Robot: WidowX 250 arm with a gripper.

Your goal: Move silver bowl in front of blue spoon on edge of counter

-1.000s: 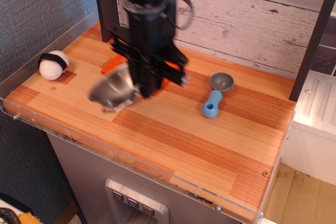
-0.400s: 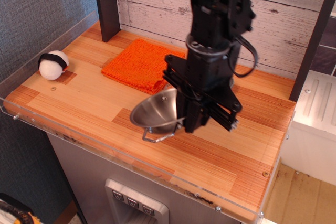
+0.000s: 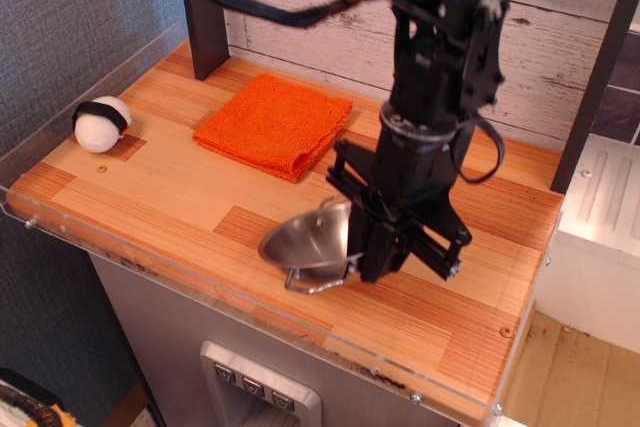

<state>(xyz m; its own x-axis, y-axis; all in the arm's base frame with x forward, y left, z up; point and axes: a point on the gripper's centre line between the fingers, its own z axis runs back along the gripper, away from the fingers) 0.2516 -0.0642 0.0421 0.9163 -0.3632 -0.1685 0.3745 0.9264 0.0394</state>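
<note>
The silver bowl (image 3: 305,240) is tilted, its right rim held in my gripper (image 3: 358,247), low over the front middle of the counter (image 3: 170,197). One wire handle hangs at its lower edge. My black arm comes down from the top right and covers the right middle of the counter. The blue spoon is hidden behind the arm. The gripper is shut on the bowl's rim.
A folded orange cloth (image 3: 275,123) lies at the back middle. A white ball with a black band (image 3: 100,124) sits at the left. The clear acrylic rim (image 3: 200,287) runs along the front edge. A dark post (image 3: 205,7) stands at the back left.
The arm has carried the bowl from the left middle to the right and forward, near the front edge. It now covers the spoon, which showed one second ago.
</note>
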